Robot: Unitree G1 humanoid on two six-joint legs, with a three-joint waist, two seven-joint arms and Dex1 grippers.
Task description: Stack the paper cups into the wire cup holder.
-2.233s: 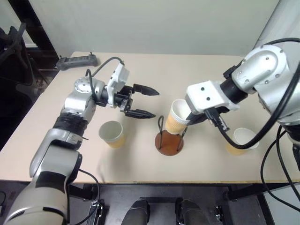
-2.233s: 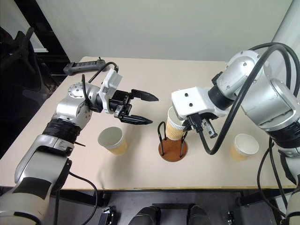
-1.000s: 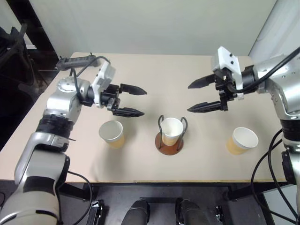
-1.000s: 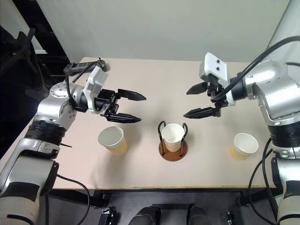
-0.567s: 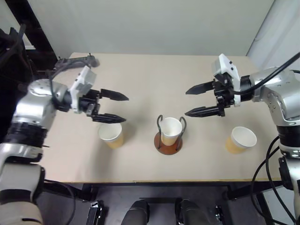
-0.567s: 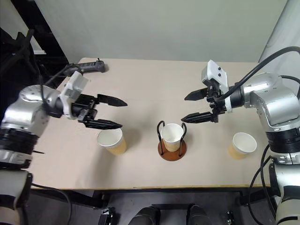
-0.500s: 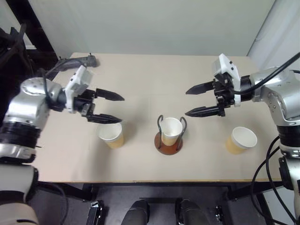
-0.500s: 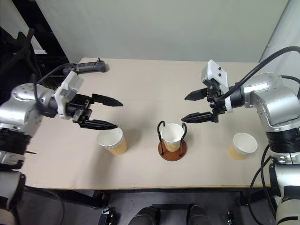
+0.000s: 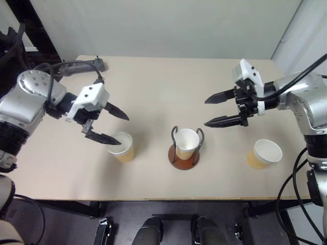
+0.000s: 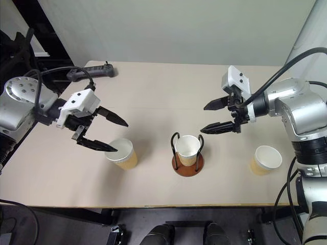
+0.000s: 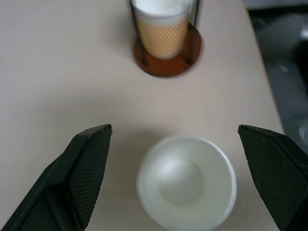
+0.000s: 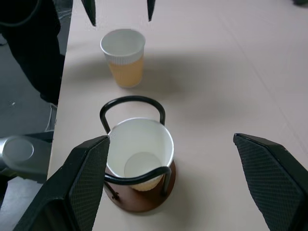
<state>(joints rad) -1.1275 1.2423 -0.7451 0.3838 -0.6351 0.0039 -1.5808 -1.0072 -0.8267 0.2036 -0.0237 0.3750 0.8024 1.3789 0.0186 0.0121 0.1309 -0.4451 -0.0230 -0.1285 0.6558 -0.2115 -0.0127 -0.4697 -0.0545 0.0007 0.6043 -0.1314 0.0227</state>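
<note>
the left gripper (image 9: 113, 126) hung well above the table (image 9: 163, 81), close to the table's left side. its arm came in from past the left edge, and the gripper pointed toward the middle of the table and tipped down. its two black fingers were spread wide and held nothing. the nearer finger's tip was right by the rim of the left cup (image 9: 121, 146), but i could not tell if it touched. in the left wrist view this cup (image 11: 186, 185) sat upright between the two open fingers (image 11: 83, 168).

the right gripper (image 10: 208, 118) was up in the air over the right half of the table, pointing toward the middle and tipped down a bit. its fingers were wide open too, and empty.

the wire cup holder (image 9: 184, 156) stood near the middle of the front edge. one cup (image 9: 187, 143) sat upright inside it, between the two dark wire loops. the third cup (image 9: 264, 153) stood alone near the front right corner, well apart from the holder.

a dark power strip (image 9: 84, 65) lay at the back left corner. the back half of the table was bare, so there was lots of room there. the gaps between the holder and each loose cup were open too.
</note>
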